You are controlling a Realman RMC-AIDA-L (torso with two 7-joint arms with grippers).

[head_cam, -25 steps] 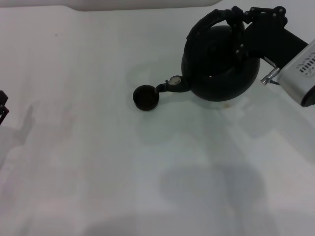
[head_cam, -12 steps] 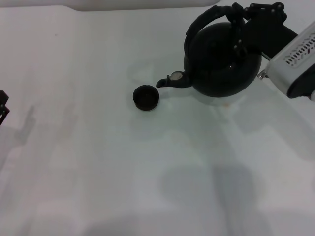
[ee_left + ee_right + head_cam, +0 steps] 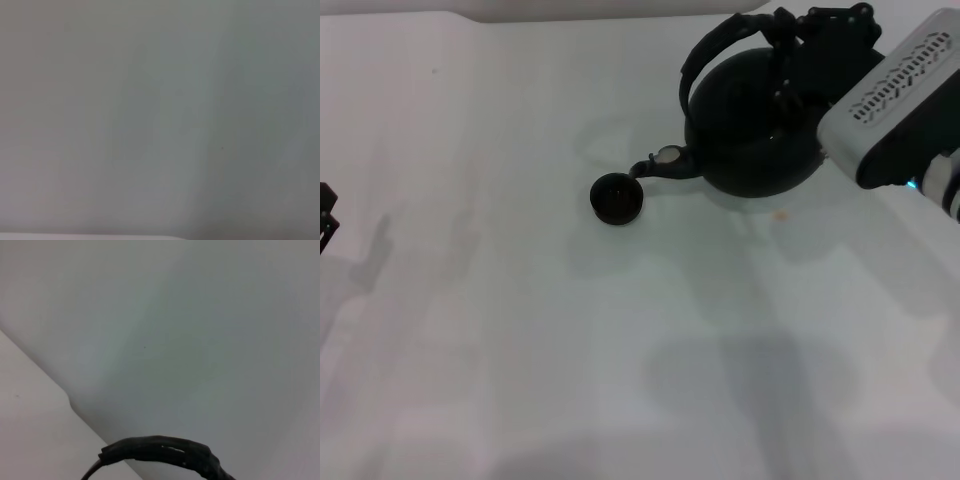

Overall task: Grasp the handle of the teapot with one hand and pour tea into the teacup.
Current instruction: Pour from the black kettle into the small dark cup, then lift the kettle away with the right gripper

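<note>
The round black teapot [image 3: 755, 125] hangs at the upper right of the head view, its spout with the pale cap [image 3: 669, 155] pointing left toward the teacup. My right gripper [image 3: 790, 35] is shut on the arched black handle [image 3: 715, 45] near its right end. The small dark teacup [image 3: 616, 198] stands on the white table just left of and below the spout tip, its rim meeting the tip in the view. In the right wrist view only a piece of the handle [image 3: 165, 452] shows. My left gripper [image 3: 325, 222] stays parked at the far left edge.
A white table [image 3: 520, 330] spreads in front, with faint wet marks around the cup and a small brown speck [image 3: 780, 214] under the teapot. A pale raised edge [image 3: 570, 10] runs along the far side. The left wrist view shows only bare table surface.
The teapot is tipping forward, its spout dipping toward the cup, and has shifted slightly left. My right arm has swung in closer over the table.
</note>
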